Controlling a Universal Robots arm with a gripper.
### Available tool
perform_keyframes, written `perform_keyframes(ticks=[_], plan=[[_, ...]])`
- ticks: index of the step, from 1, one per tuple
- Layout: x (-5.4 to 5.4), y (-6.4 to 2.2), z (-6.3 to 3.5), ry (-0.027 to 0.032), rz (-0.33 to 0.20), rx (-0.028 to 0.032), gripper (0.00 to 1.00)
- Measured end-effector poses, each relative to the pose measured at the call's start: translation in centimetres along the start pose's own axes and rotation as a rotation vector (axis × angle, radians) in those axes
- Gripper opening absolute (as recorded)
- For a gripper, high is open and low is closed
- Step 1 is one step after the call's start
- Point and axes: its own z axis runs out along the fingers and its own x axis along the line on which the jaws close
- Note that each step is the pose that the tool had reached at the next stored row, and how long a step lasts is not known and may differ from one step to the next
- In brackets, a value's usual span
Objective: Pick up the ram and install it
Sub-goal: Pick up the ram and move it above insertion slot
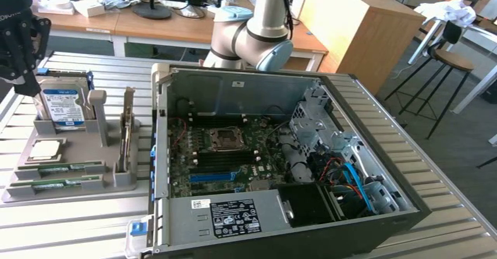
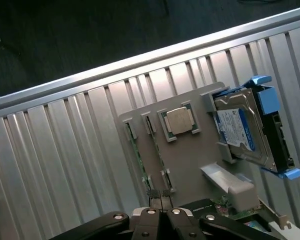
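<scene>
Labels on the hard drive and power supply are illegible.

My gripper is cropped by the exterior view's left edge. Hard drive label and ram chips: too small for me to read.

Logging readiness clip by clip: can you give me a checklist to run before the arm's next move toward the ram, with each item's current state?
1. Fingers open for a pick: not ok, shut and empty.
2. Ram sticks seated in the grey tray: ok, two stand on edge side by side.
3. Fingers clear of the tray: ok, hovering above, touching nothing.
4. Computer case open: ok, motherboard exposed.
5. Memory slots free: cannot tell.
</scene>
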Motion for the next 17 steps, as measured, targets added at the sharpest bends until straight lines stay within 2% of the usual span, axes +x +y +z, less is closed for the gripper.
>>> perform_keyframes(ticks=[17], plan=[[0.0, 0.0, 0.06, 0.0068, -0.265, 0.0001, 0.1]])
